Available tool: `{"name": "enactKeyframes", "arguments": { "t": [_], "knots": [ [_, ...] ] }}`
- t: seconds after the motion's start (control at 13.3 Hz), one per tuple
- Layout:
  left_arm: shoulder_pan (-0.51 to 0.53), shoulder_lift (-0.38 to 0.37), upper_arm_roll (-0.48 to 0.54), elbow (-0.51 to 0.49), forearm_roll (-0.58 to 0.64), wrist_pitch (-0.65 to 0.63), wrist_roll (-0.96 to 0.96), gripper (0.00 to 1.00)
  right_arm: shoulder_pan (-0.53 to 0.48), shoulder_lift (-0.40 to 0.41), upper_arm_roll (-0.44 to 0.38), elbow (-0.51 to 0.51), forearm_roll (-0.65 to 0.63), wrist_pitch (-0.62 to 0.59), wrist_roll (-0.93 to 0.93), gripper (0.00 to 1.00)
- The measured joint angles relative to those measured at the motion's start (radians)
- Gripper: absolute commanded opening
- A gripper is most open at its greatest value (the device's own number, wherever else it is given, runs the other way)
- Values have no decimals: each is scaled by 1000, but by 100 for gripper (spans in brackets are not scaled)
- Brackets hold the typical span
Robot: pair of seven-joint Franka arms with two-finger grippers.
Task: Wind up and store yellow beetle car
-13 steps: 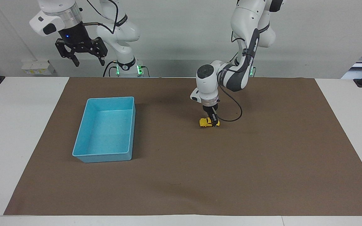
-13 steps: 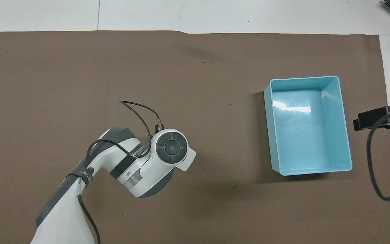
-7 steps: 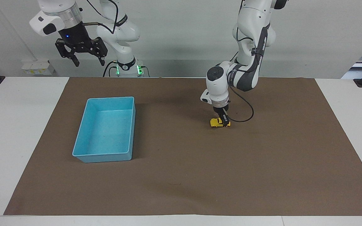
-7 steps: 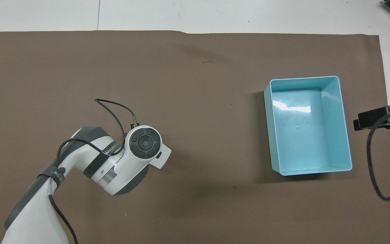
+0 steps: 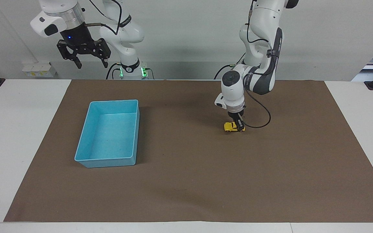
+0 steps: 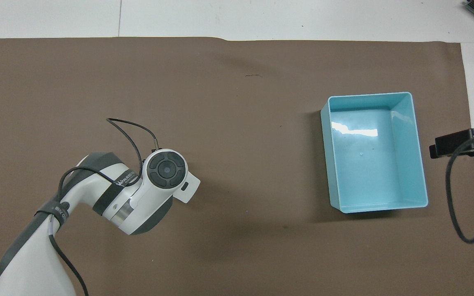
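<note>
A brown mat [image 5: 186,181] covers a white table [image 5: 15,136] before a pale wall. A light blue tray [image 5: 86,160] sits toward the right arm's end. The left gripper [image 5: 237,124] reaches straight down onto the yellow beetle car [image 5: 231,127] mid-mat — whether it pinches the car I cannot tell. The right gripper [image 5: 91,63] waits raised, fingers spread — holding nothing.

Both arms are glossy white with dark grey joint bands and thin black cables looping along them. Each base shows a green light. The right tool [image 5: 91,62] is black, below a silver ring with a small blue light.
</note>
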Motion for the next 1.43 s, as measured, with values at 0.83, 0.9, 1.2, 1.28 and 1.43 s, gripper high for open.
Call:
{"name": "enactKeyframes", "arguments": {
  "t": [0.83, 0.9, 1.2, 1.28, 1.43],
  "knots": [
    [185, -49, 11, 311, -261, -187, -175, 100, 0, 0, 0, 0, 0, 0, 0, 100],
    [217, -59, 12, 326, -295, -198, -220, 100, 0, 0, 0, 0, 0, 0, 0, 100],
    [275, -93, 12, 371, -371, -267, -490, 100, 0, 0, 0, 0, 0, 0, 0, 100],
    [275, -95, 10, 404, -372, -314, -580, 100, 0, 0, 0, 0, 0, 0, 0, 100],
    [276, -98, 20, 469, -372, -409, -677, 100, 0, 0, 0, 0, 0, 0, 0, 100]
  ]
}}
